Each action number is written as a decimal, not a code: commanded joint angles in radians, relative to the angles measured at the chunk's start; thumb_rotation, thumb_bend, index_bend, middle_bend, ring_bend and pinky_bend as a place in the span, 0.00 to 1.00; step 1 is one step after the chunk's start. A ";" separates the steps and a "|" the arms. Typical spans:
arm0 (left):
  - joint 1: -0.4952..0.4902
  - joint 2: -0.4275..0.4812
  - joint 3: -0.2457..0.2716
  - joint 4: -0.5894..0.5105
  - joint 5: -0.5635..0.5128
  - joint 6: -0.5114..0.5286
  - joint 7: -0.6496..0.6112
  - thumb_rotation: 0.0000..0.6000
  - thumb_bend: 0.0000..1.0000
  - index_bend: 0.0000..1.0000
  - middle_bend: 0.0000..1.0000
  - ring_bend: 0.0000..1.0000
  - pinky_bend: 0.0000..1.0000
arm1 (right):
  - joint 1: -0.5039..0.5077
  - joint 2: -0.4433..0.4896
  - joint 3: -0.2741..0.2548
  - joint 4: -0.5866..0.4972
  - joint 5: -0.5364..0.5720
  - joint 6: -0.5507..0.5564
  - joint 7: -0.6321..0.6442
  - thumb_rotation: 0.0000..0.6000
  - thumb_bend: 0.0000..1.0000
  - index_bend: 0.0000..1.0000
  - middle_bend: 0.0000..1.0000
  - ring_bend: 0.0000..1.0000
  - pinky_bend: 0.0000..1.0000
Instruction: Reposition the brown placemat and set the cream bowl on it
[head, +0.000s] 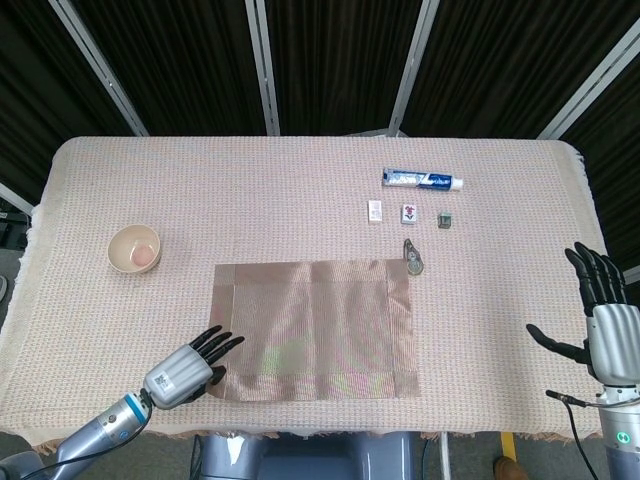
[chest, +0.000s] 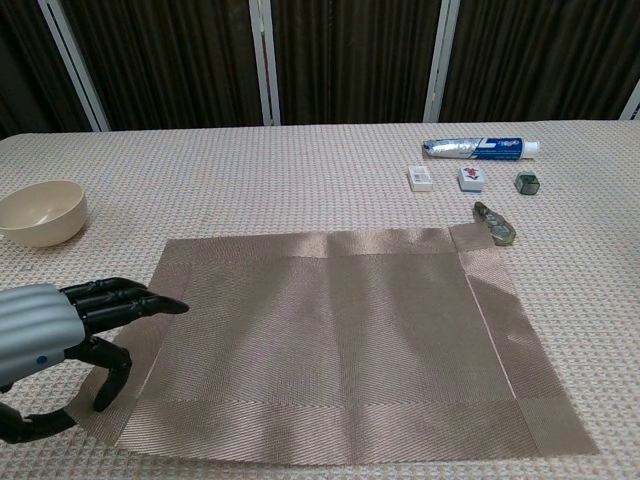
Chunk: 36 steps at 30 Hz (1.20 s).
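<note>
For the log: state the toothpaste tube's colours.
Blue and white toothpaste tube; clearest in the chest view.

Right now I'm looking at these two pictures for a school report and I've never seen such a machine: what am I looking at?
It is a two-armed robot with human-like hands, steered by a person. One camera looks down from its head, the other forward from its chest. The left hand pinches the near left corner of a brown placemat on the cloth-covered table. The right hand is open at the table's right edge, holding nothing. A cream bowl sits left of the mat. Beyond it lie a toothpaste tube and some small objects.
</note>
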<state>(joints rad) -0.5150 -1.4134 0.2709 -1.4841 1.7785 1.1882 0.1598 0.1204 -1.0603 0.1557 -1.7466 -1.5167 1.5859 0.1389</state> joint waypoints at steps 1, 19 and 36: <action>0.004 0.001 -0.002 0.003 -0.001 0.001 0.002 1.00 0.34 0.43 0.00 0.00 0.00 | 0.000 0.001 -0.001 -0.001 -0.002 0.000 0.000 1.00 0.00 0.00 0.00 0.00 0.00; 0.057 0.132 -0.047 0.058 -0.047 0.144 -0.232 1.00 0.00 0.00 0.00 0.00 0.00 | -0.003 0.002 -0.001 -0.006 -0.009 -0.001 0.001 1.00 0.00 0.00 0.00 0.00 0.00; -0.022 -0.027 -0.259 0.512 -0.417 -0.186 -0.341 1.00 0.01 0.14 0.00 0.00 0.00 | 0.012 -0.017 -0.001 0.018 0.013 -0.039 -0.017 1.00 0.00 0.00 0.00 0.00 0.00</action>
<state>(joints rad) -0.5088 -1.3875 0.0370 -1.0553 1.4053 1.0742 -0.1792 0.1313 -1.0753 0.1556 -1.7304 -1.5054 1.5494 0.1242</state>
